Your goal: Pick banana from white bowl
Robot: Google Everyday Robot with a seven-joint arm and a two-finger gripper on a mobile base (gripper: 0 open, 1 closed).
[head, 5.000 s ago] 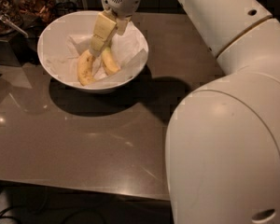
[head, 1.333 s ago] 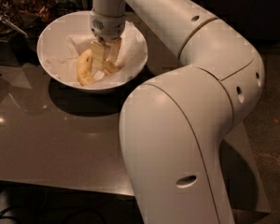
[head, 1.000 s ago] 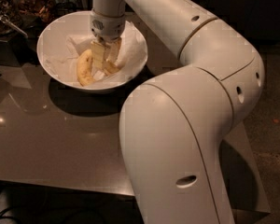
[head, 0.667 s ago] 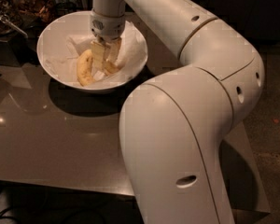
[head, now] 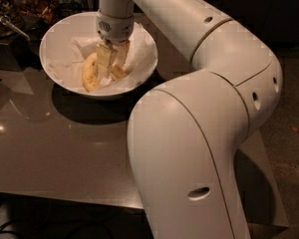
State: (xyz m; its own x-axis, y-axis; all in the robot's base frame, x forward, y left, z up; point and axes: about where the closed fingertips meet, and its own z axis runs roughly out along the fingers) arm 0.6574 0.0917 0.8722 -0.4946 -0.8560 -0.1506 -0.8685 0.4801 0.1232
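The white bowl (head: 55, 44) stands at the far left of the table, lined with crumpled white paper. A plump yellow banana (head: 89, 73) lies in it on the left. A slimmer banana (head: 118, 73) lies just to its right, mostly hidden by my gripper. My gripper (head: 112, 63) reaches straight down into the bowl, with its tips low on the bananas and over the slimmer one. The arm comes in from the right and fills the near side of the view.
The brown table (head: 50, 148) has its front edge near the bottom of the view. Dark clutter and a metal utensil (head: 12, 26) sit behind the bowl at the far left. My big white arm link (head: 189, 158) blocks the right half.
In the last second nothing has visibly moved. Compared with five seconds ago, the gripper sits lower in the bowl and the arm has swung across the view.
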